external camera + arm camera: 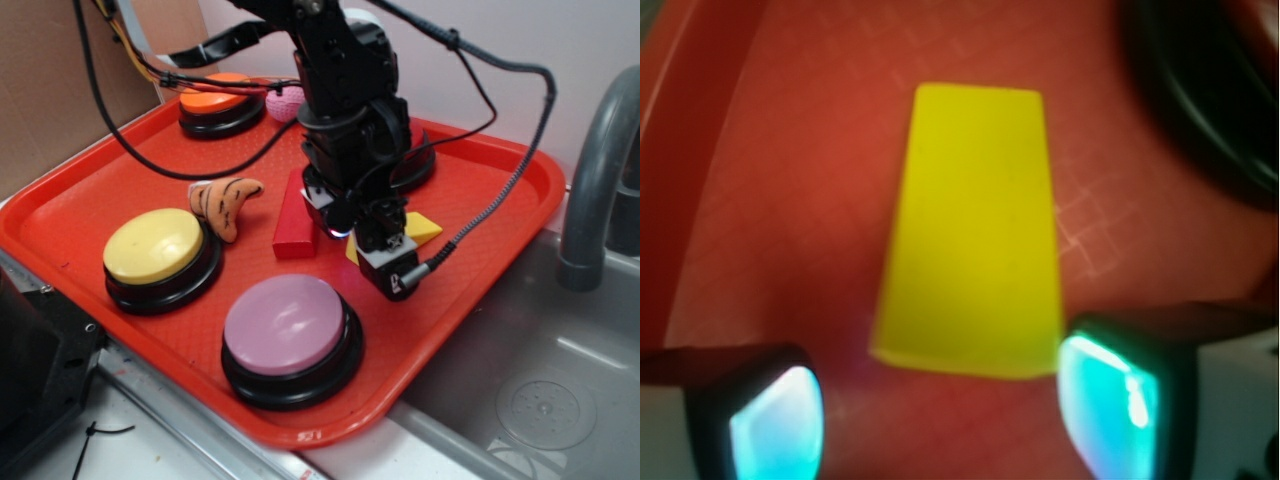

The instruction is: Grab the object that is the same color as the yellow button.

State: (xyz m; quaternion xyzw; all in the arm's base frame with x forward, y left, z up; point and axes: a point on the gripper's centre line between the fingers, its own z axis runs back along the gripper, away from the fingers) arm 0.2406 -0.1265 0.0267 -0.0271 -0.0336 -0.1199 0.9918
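Yellow wedge block [970,230] is lying flat on the red tray [90,205], just right of the red rectangular block [295,228] and well apart from the yellow button [155,245] at the tray's left. Gripper [372,240] is hovering low over the wedge; the jaws are standing wide, holding nothing. In the wrist view the two fingertips [775,420] are sitting at the bottom corners, straddling the wedge's near edge, with the block lying mostly ahead of them, not between them. Step in hand looks like final alignment before the grasp. Next move probably calls for nudging forward, dropping down to the tray and closing on the wedge's long sides. Pink button [288,325] and orange button [218,100] are not involved.
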